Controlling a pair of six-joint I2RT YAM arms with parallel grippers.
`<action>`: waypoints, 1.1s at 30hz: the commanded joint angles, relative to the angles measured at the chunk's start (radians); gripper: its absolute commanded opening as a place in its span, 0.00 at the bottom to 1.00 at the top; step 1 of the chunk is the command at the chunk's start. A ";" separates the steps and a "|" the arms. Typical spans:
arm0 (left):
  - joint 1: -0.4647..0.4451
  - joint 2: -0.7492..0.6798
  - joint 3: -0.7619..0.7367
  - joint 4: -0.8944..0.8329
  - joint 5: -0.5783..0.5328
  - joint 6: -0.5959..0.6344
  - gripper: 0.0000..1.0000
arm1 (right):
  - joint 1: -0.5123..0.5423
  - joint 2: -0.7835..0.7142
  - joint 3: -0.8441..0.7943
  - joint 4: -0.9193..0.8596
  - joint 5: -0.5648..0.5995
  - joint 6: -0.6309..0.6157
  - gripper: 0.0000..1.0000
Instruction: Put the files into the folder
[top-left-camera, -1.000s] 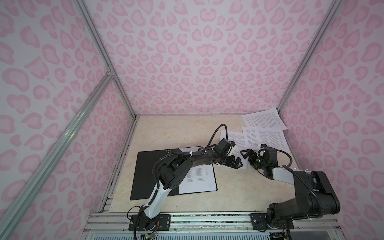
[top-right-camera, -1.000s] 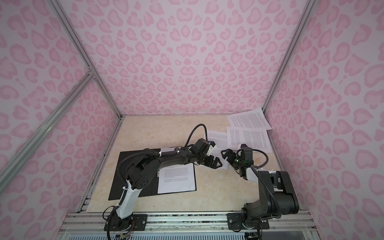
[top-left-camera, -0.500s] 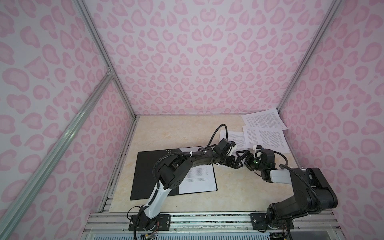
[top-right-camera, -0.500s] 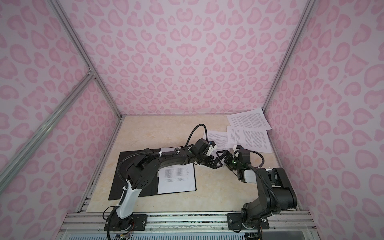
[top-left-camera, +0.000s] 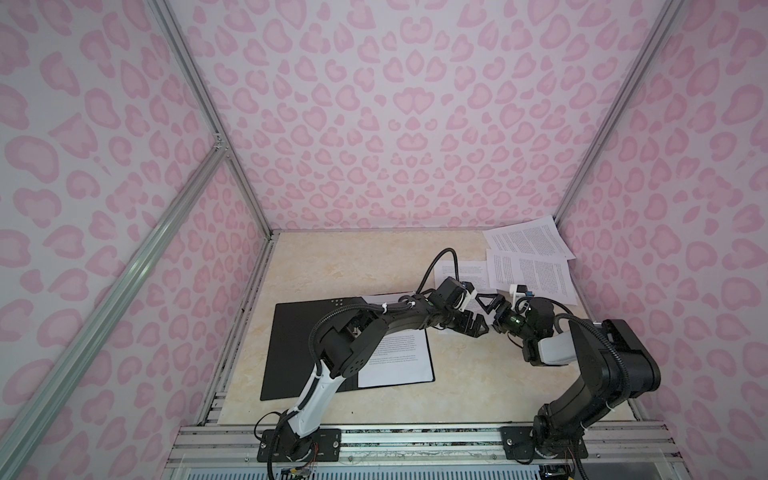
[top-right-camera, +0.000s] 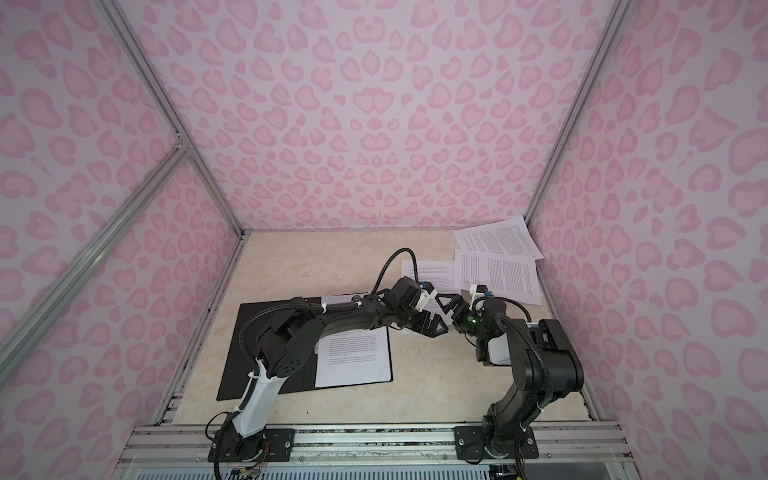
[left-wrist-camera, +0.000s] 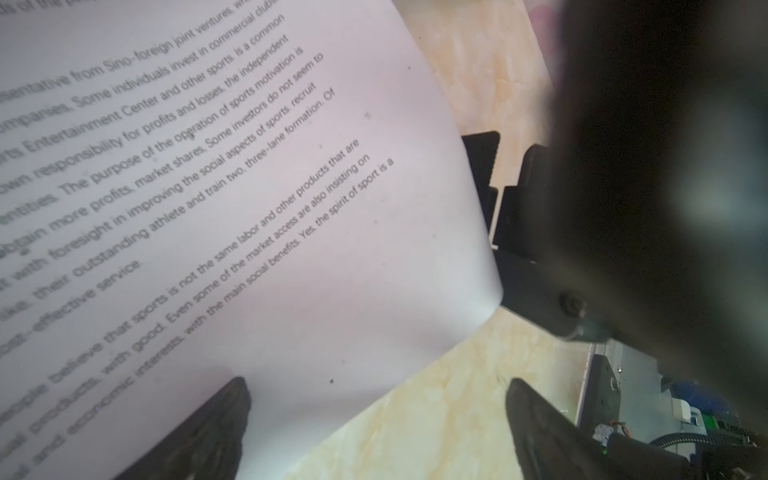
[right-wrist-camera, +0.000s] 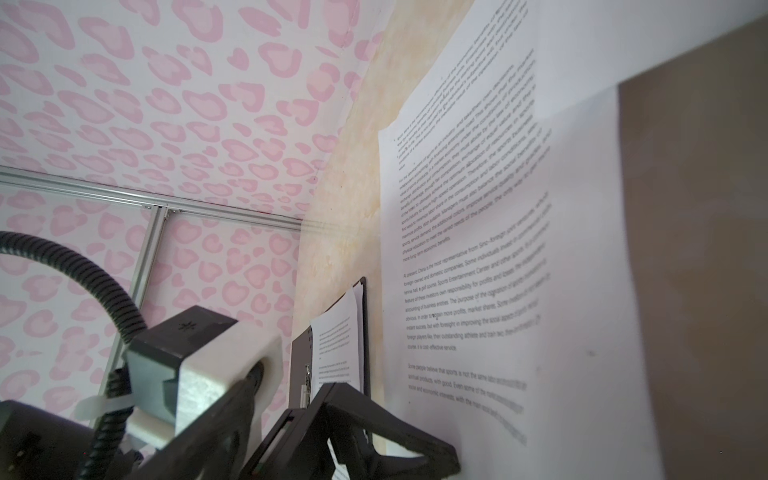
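The left arm hides much of the sheet inside the folder.

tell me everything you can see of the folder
The folder lies open and flat on the near left part of the table, thin, its matte black inside facing up. A few small pale dots sit by its far edge. A printed white sheet lies on its right half. The left arm reaches across above it; whether they touch cannot be told.

Both arms reach inward, the left claw and right claw spread wide, tips nearly meeting.
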 joint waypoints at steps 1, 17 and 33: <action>-0.004 0.035 -0.017 -0.251 -0.041 -0.013 0.99 | -0.001 -0.051 0.010 -0.121 0.040 -0.094 0.94; 0.001 0.044 -0.015 -0.254 -0.043 -0.014 0.99 | -0.027 -0.156 0.071 -0.540 0.172 -0.266 0.65; 0.002 -0.001 -0.031 -0.234 -0.007 0.034 0.99 | -0.026 -0.191 0.113 -0.725 0.286 -0.334 0.00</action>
